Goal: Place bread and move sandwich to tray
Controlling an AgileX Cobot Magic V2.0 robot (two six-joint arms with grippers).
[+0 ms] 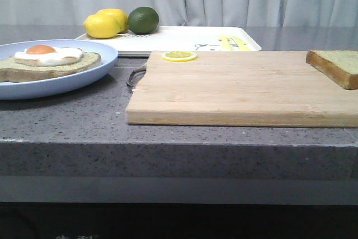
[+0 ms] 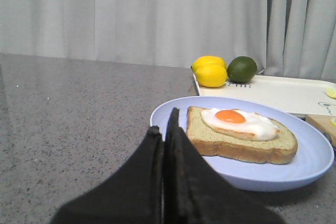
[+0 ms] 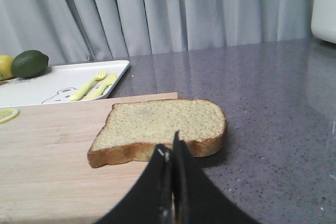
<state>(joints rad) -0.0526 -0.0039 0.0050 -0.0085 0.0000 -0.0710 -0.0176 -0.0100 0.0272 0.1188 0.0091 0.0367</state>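
1. Front view: you see no arms. The sandwich [image 1: 49,60] lies on its blue plate [image 1: 84,76] at left; the bread [image 1: 335,66] overhangs the wooden cutting board [image 1: 240,88] at right; the glossy white tray [image 1: 179,38] sits behind.
2. Left wrist view: your left gripper [image 2: 167,135], fingers pressed together, hangs low beside the plate rim.
3. Right wrist view: your right gripper [image 3: 171,153], closed and empty, points at the porous bread's crust.

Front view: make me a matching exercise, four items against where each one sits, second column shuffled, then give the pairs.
Items:
1. fried egg
2. lemon slice
3. lime
4. plain bread

Places:
A. far left corner of the tray, beside the lemons
B. right end of the cutting board
C. on the bread in the blue plate
D. back edge of the cutting board, near its left end

Pairs: 1-C, 2-D, 3-A, 4-B
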